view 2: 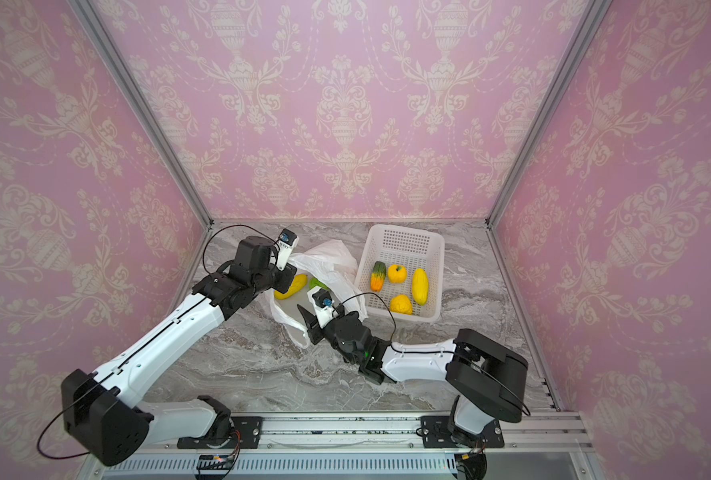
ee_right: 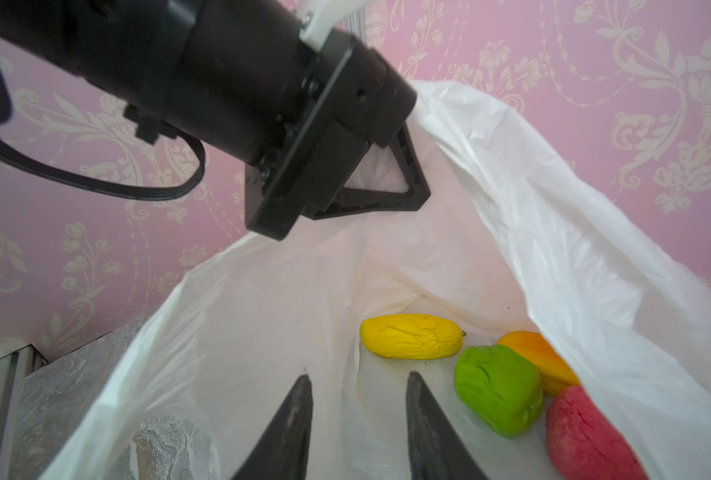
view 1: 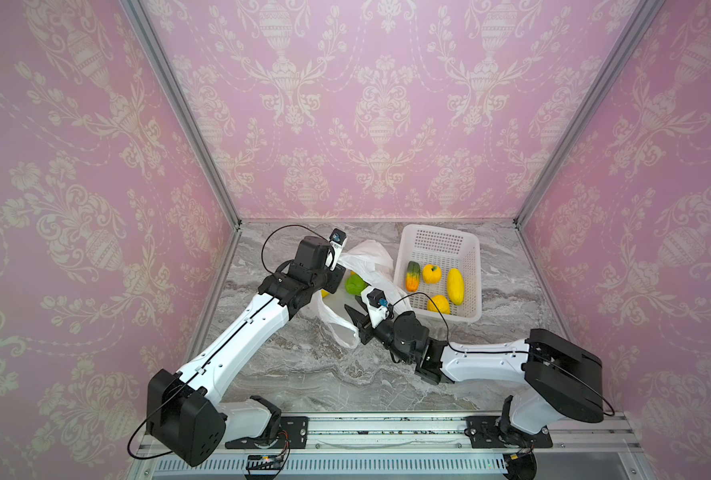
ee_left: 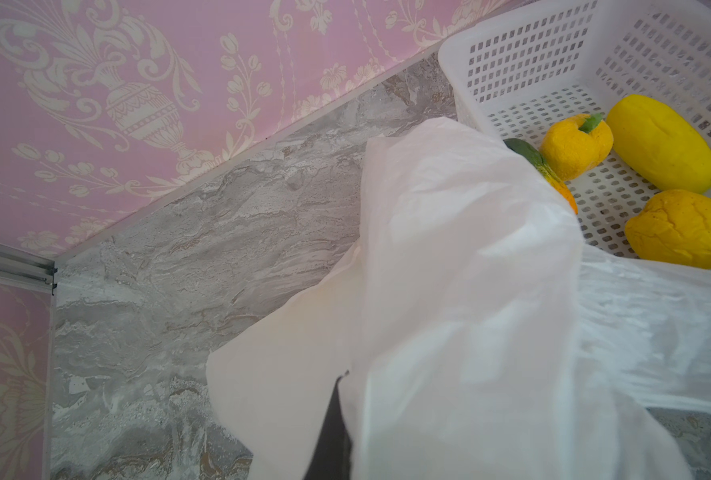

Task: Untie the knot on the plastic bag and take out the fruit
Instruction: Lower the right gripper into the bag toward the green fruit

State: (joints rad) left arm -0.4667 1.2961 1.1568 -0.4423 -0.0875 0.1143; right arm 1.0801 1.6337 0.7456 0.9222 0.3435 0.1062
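We are judging the task to be roughly half done. No knot is showing anywhere on the thin, crinkly, translucent white plastic bag (view 1: pixel 366 257), and its mouth is gaping wide, so we are taking the untying as finished. Four glossy toy fruit pieces are already lying in the rigid white perforated plastic basket (view 1: pixel 441 243) on the grey marbled table (view 1: pixel 303 374): a green-to-orange piece (view 1: pixel 413 276), a rounded yellow piece with a green stem (view 1: pixel 431 274), a long yellow piece (view 1: pixel 455 286) and a lumpy yellow piece (view 1: pixel 439 304). Four more are waiting inside the bag: a yellow oblong piece (ee_right: pixel 412 336), a bright green piece (ee_right: pixel 497 390), an orange-yellow piece (ee_right: pixel 540 361) half under the film, and a pink-red piece (ee_right: pixel 586 436). The left end effector (ee_right: pixel 420 191) is closed, pinching the bag's upper edge and holding the mouth up. The right end effector (ee_right: pixel 358 376) is standing open and empty at the mouth, fingers apart and pointing in. The yellow oblong piece is lying well below its tips and the bright green piece is near, neither touched.
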